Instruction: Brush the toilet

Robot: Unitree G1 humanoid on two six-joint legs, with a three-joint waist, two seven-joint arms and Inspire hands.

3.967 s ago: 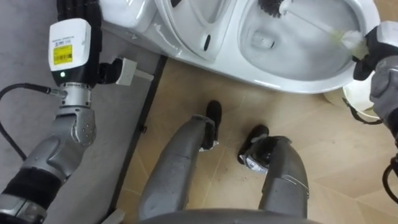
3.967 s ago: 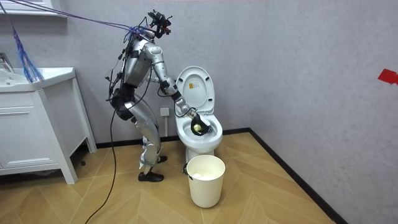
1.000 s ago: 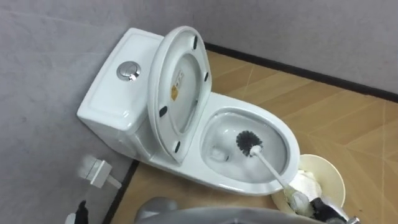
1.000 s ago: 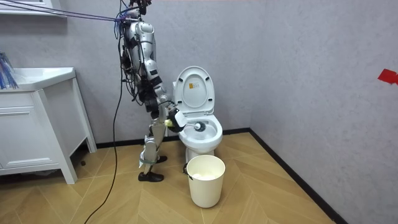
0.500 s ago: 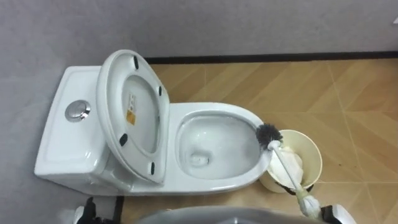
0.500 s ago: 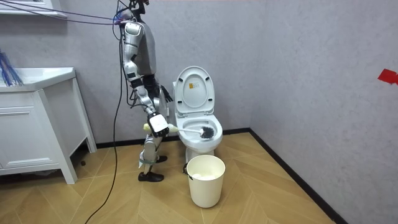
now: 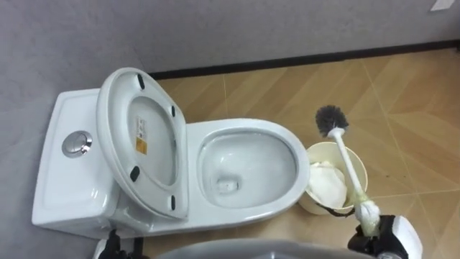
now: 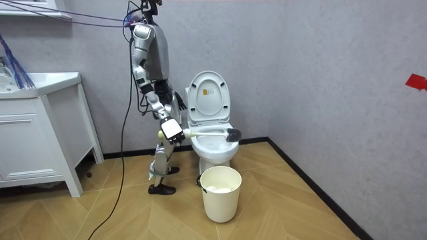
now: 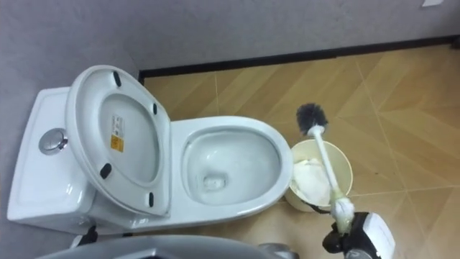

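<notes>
Brush is out of the toilet
Your right hand [image 7: 384,237] curls its fingers round the end of the brush [image 7: 348,167]. The brush head points up over the bin [image 7: 359,164], just beside the front of the toilet [image 7: 284,140]. The toilet lid [image 7: 136,144] stands open.

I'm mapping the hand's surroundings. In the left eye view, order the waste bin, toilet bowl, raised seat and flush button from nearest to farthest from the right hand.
1. Waste bin, beside the right hand, lower right.
2. Toilet bowl, centre.
3. Raised seat, left of the bowl.
4. Flush button, far left.
</notes>
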